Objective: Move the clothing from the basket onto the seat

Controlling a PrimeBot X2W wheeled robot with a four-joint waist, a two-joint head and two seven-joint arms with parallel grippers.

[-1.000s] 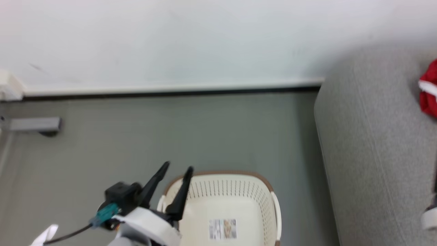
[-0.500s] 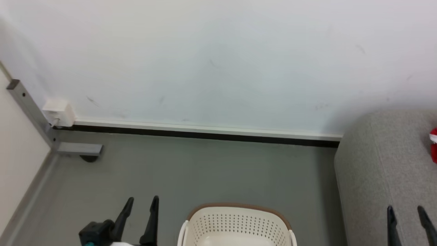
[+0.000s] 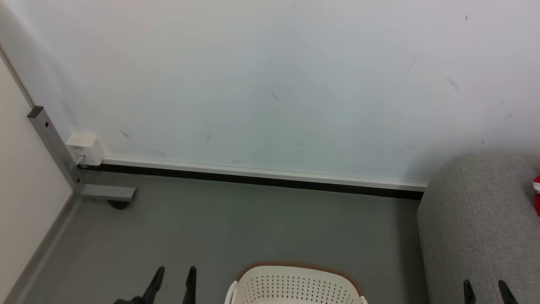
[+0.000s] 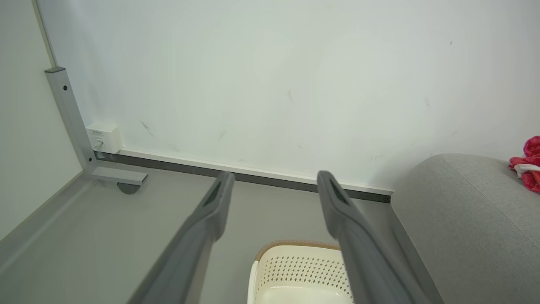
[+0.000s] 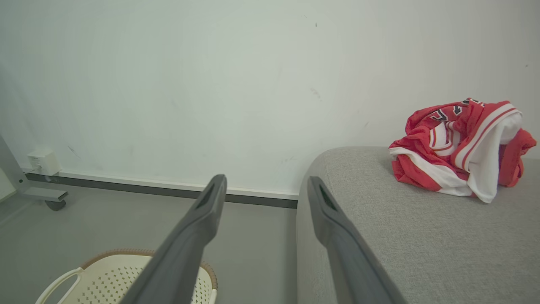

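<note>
The red-and-white clothing [image 5: 460, 147] lay in a crumpled heap on the grey sofa [image 5: 400, 236], close to the wall [image 3: 270, 76]. The cream basket [image 3: 295, 283] stood on the floor [image 3: 253, 219] beside the sofa's rounded end. The left gripper [image 3: 176, 271] hung left of the basket, fingers spread wide, holding nothing. The right gripper [image 3: 484, 285] hung by the sofa's edge, just as wide and bare.

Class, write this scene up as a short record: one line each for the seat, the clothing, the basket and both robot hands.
seat: grey, coarse woven fabric
clothing: red-and-white heap lying on the seat
basket: cream, standing on the floor beside the seat's end
left hand: open, holding nothing
right hand: open, holding nothing
</note>
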